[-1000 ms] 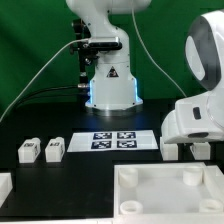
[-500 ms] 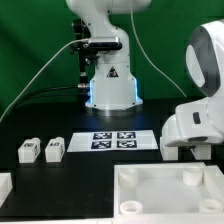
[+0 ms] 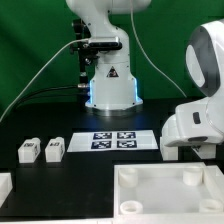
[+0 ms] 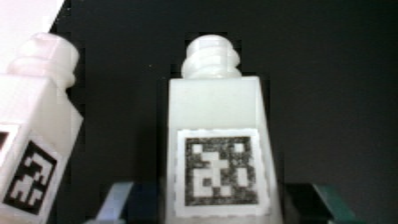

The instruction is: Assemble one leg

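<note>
In the wrist view a leg (image 4: 217,130), a chunky white post with a black-and-white tag and a ribbed peg on its end, lies between my fingertips. My gripper (image 4: 214,203) is closed on the leg. A second leg (image 4: 36,120) lies beside it. In the exterior view my gripper (image 3: 190,150) is low at the right, behind the large white square part (image 3: 165,190), and those two legs are partly hidden there. Two more legs (image 3: 28,150) (image 3: 54,149) stand at the left.
The marker board (image 3: 113,140) lies in the middle of the black table in front of the robot base (image 3: 110,85). Another white part (image 3: 5,185) shows at the exterior view's lower left edge.
</note>
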Robot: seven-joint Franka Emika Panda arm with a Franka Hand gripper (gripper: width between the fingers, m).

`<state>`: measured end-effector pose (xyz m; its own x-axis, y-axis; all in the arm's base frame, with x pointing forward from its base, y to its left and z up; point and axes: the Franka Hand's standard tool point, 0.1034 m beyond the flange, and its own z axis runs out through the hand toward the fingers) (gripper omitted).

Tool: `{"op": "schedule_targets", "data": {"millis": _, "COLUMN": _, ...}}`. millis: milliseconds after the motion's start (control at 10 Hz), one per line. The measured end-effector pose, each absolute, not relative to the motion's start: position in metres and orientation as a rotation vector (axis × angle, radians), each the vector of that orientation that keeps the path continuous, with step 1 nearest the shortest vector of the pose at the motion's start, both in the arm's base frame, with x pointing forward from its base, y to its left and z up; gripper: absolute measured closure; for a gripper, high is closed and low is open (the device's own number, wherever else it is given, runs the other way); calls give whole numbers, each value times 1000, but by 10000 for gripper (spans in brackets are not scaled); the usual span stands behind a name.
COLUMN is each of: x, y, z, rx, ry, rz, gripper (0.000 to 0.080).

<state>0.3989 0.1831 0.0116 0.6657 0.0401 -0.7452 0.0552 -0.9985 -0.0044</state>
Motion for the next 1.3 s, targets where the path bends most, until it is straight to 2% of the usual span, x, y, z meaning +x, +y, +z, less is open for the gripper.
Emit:
{"op": "schedule_targets", "data": {"millis": 500, "x": 402, "y": 180, "z": 16, "rx": 2851, "ry": 104, "rz": -1282, "gripper": 509}}
{"op": "schedule_targets", "data": {"millis": 600, "x": 417, "y": 173, "z": 30, "rx": 2869, "ry": 121, "rz": -1265, "gripper": 509}}
{"op": "schedule_targets", "data": {"millis": 800, "x": 453, "y": 158, "z": 73, "rx": 2937, "ry": 194, "rz": -1186, "gripper": 509}}
{"op": "schedule_targets", "data": {"millis": 1100, "x": 497, "y": 149, "z": 137, "rx": 3064, "ry": 244, "rz": -732, "gripper": 509}}
{"op": "schedule_targets", "data": {"millis": 1200, "x": 494, "y": 151, "z": 152, "rx": 3096, "ry": 216, "rz": -584, "gripper": 508}}
{"op": "schedule_targets", "data": {"millis": 1300, "x": 492, "y": 150, "z": 147, "rx": 3120, "ry": 218, "rz": -479, "gripper": 508}}
